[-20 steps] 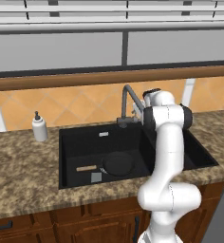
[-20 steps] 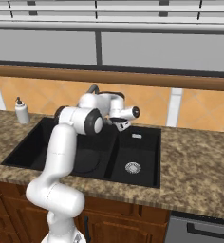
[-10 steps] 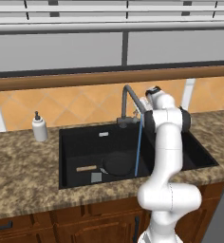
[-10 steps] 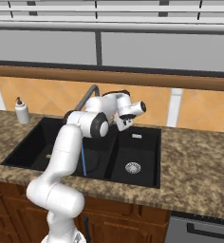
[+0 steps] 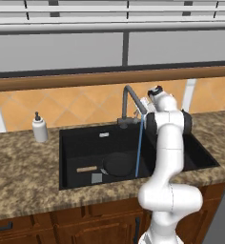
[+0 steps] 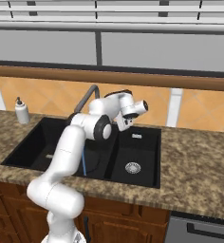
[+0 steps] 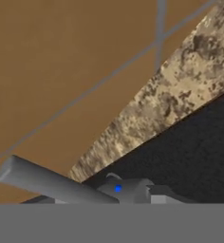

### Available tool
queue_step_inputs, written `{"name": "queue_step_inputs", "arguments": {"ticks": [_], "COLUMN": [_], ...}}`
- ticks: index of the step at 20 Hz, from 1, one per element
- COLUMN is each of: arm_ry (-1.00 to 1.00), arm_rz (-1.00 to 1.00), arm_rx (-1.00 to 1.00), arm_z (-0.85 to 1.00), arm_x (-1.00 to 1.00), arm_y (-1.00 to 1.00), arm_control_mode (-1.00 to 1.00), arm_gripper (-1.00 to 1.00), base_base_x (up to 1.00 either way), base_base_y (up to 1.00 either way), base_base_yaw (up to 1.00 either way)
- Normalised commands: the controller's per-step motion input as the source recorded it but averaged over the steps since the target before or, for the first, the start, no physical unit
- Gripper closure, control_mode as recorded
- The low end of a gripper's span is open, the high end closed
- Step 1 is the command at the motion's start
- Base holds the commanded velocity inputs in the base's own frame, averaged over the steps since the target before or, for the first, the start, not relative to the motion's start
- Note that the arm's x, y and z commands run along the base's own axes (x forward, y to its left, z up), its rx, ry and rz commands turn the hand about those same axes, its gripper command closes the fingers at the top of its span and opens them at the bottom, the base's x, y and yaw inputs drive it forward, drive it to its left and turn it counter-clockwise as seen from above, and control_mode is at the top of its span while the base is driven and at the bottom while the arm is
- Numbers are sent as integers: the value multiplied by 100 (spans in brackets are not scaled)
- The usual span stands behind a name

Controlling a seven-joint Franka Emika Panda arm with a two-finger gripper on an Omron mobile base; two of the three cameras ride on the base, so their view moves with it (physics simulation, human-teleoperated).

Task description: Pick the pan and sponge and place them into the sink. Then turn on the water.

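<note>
1. The water (image 5: 138, 147) now runs from the faucet (image 5: 129, 102); a second ago the spout was dry, so the last step looks done.
2. The pan (image 5: 118, 165) and sponge (image 5: 97, 177) lie in the sink (image 5: 66, 157), under and left of the faucet.
3. The gripper (image 6: 121, 125) hangs right of the faucet; can't tell how its jaws stand.
4. Open room above the faucet; backsplash close behind it.

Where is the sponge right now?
In the left base view the sponge lies on the floor of the sink, at its front, beside the pan and just under its handle.
</note>
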Motion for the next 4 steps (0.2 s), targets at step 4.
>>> {"name": "queue_step_inputs", "arguments": {"ticks": [4], "arm_ry": [0], "arm_rz": [0], "arm_rx": [0], "arm_z": [0], "arm_x": [0], "arm_y": [0], "arm_control_mode": [-100], "arm_gripper": [100], "base_base_x": [0], "base_base_y": [0], "base_base_yaw": [0]}}
